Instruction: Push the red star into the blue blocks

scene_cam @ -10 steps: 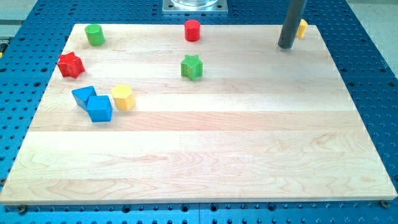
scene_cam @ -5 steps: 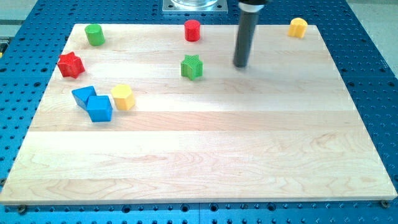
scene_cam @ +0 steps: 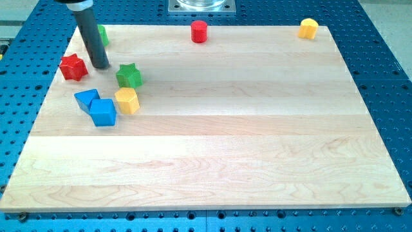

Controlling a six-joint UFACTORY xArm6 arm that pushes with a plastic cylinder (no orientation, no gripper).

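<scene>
Rod: no fingers fitted, so no spread or pinch to record. My tip (scene_cam: 100, 66) rests on the desk (scene_cam: 225, 142), just to the view's right of the red star (scene_cam: 73, 67), between it and the green star (scene_cam: 129, 75).

Red star: near the desk's left edge, apart from the blue blocks.

Blue blocks: a wedge-like blue block (scene_cam: 86, 98) and a blue cube (scene_cam: 103, 112), touching, below the red star toward the view's bottom.

Yellow hexagonal block (scene_cam: 127, 101): just right of the blue cube, right below the green star.

Green cylinder (scene_cam: 102, 33): above the red star, partly behind the rod.

Red cylinder (scene_cam: 199, 31): top edge, well right of the red star.

Yellow block (scene_cam: 309, 28): top right corner.
</scene>
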